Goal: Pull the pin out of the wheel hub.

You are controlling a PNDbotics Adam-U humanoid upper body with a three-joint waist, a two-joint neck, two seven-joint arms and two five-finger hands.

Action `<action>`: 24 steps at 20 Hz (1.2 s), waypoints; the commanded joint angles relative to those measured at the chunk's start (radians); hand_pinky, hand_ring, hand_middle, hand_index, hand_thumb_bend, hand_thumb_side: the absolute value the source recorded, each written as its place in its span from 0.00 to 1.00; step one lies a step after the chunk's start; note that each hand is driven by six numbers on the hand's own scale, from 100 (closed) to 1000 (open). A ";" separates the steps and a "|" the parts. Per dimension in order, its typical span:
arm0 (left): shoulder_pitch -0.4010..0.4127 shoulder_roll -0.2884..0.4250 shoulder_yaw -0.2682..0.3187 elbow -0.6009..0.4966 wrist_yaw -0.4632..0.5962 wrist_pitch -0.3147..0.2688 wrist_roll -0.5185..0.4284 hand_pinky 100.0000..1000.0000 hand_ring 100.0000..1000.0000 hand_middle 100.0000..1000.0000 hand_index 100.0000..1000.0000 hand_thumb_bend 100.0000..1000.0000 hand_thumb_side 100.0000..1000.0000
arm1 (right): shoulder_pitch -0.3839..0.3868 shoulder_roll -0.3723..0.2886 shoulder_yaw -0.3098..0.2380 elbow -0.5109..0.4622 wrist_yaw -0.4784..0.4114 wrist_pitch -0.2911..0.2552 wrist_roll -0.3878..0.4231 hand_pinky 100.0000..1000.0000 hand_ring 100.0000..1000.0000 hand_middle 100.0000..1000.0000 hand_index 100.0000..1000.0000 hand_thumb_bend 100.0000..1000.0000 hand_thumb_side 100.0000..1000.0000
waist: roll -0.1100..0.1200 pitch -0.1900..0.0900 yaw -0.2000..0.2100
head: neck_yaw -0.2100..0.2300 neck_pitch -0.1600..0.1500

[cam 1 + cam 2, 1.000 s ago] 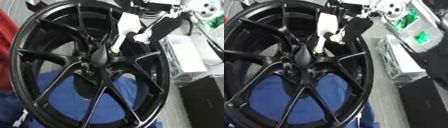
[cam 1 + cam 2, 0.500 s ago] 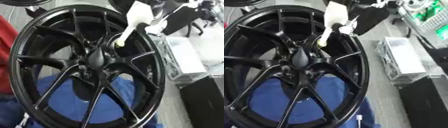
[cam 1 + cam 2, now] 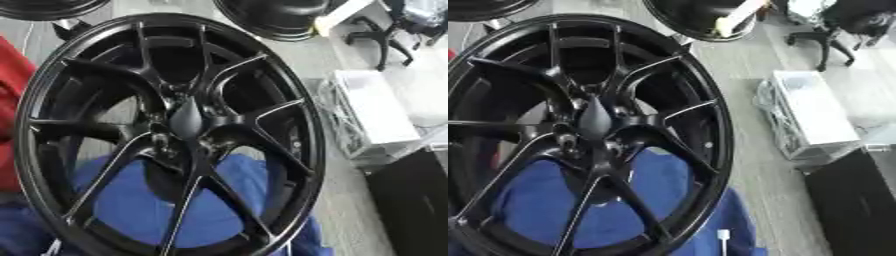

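Note:
A big black spoked wheel hub [image 3: 171, 135] lies tilted across most of both views, its centre cap [image 3: 185, 119] pointed and dark. The pale pin [image 3: 735, 19], white with a yellowish lower tip, hangs clear of the hub at the top edge, over the dark wheel behind. Only the lower part of the pin [image 3: 344, 12] shows in the left eye view. I cannot make out a hand holding it; neither hand shows in either view.
A blue cloth [image 3: 131, 200] lies under the hub, with a small white thing [image 3: 723, 235] on it. Something red [image 3: 12, 100] is at the left. Two more dark wheels [image 3: 271, 15] sit behind. A white box [image 3: 376, 117], a black case [image 3: 420, 200] and a chair [image 3: 385, 35] stand to the right.
The right hand has lifted the pin up and away from the hub centre to the top edge and has itself left the views. The camera has also shifted.

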 commanded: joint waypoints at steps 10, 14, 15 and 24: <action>-0.010 -0.007 0.023 -0.022 -0.010 -0.010 0.024 0.70 0.62 0.53 0.62 0.33 0.53 | 0.453 0.372 -0.220 -0.011 0.280 0.099 -0.364 0.78 0.68 0.32 0.48 0.00 0.00 | 0.035 -0.001 -0.002 | 0.024 -0.031; -0.013 -0.013 0.022 -0.022 -0.008 -0.010 0.024 0.70 0.62 0.53 0.62 0.33 0.53 | 0.496 0.511 -0.204 -0.011 0.349 0.152 -0.335 0.85 0.86 0.75 0.85 0.00 0.09 | 0.044 0.001 0.003 | 0.021 -0.034; -0.013 -0.014 0.022 -0.022 -0.008 -0.011 0.024 0.70 0.62 0.53 0.62 0.34 0.52 | 0.501 0.536 -0.201 -0.011 0.361 0.158 -0.320 0.88 0.91 0.83 0.90 0.00 0.07 | 0.045 0.002 0.003 | 0.021 -0.034; -0.015 -0.017 0.018 -0.022 -0.008 -0.009 0.021 0.70 0.63 0.53 0.62 0.34 0.53 | 0.510 0.652 -0.213 -0.011 0.325 0.158 -0.333 0.90 0.94 0.89 0.96 0.00 0.62 | 0.051 0.001 0.001 | 0.027 -0.024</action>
